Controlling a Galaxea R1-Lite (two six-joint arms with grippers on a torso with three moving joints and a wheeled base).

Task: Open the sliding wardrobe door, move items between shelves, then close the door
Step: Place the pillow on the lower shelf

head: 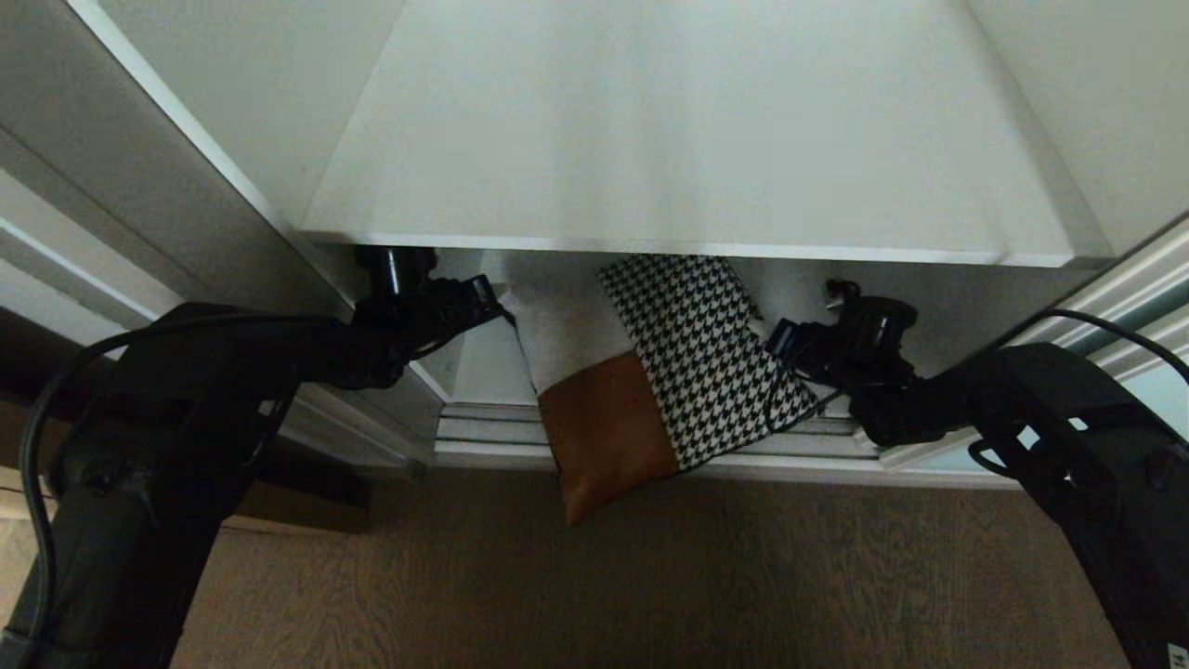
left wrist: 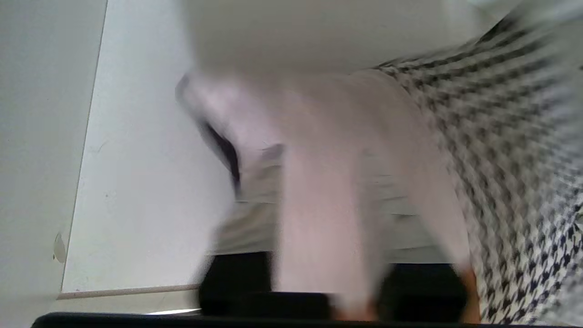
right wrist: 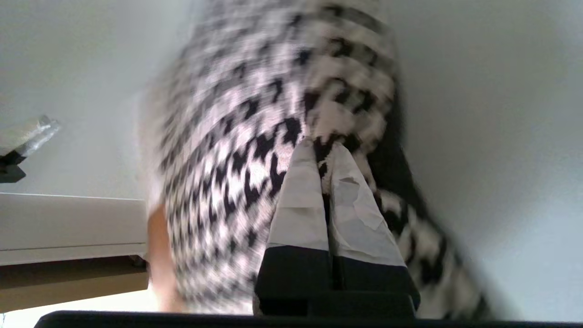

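The items [head: 706, 353] form a soft bundle with houndstooth, white and rust-orange pieces, under the front edge of a white shelf [head: 650, 243]. Its orange corner sticks out over the door track. My right gripper [head: 778, 342] is at the bundle's right side, shut on the houndstooth cloth [right wrist: 237, 136]; in the right wrist view the taped tips [right wrist: 323, 150] pinch a fold. My left gripper [head: 497, 302] is at the bundle's left side. In the left wrist view its fingers [left wrist: 328, 182] stand apart with white cloth between them. The sliding wardrobe door's silver frame [head: 1129, 293] shows at the right.
The silver floor track [head: 492, 432] runs along the wardrobe's front below the bundle. Brown wooden floor [head: 650, 576] lies in front. A grey panel [head: 111, 167] stands at the left, close to my left arm. White side walls close in the compartment.
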